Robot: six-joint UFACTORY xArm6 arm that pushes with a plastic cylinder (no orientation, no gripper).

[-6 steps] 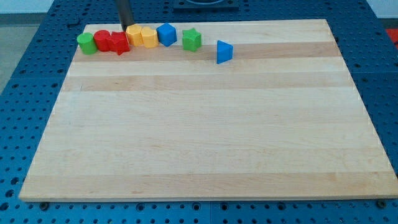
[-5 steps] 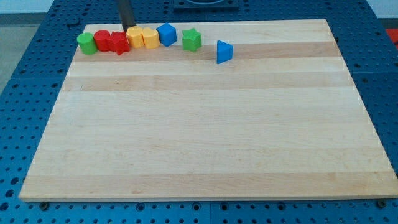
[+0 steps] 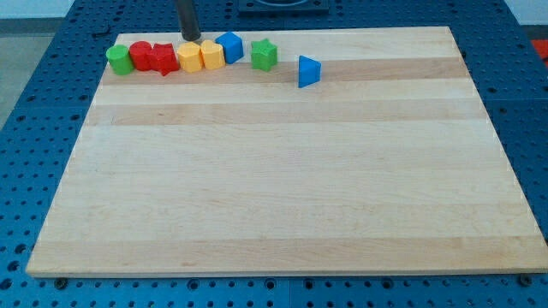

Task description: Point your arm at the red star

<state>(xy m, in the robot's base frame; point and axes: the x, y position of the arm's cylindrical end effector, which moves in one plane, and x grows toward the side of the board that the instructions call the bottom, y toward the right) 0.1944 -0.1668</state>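
The red star (image 3: 163,59) lies near the board's top left, in a row of blocks. To its left sit a red cylinder (image 3: 140,56) and a green cylinder (image 3: 119,60). To its right sit two yellow blocks (image 3: 189,58) (image 3: 211,54) and a blue block (image 3: 229,46). My tip (image 3: 191,39) stands just above the left yellow block, up and to the right of the red star, not touching the star.
A green star (image 3: 265,55) and a blue triangular block (image 3: 309,71) lie further right along the top. The wooden board (image 3: 282,171) rests on a blue perforated table (image 3: 34,128).
My tip has moved a little to the right, from above the star's right side to above the yellow blocks. The yellow blocks have shifted slightly right, toward the blue block.
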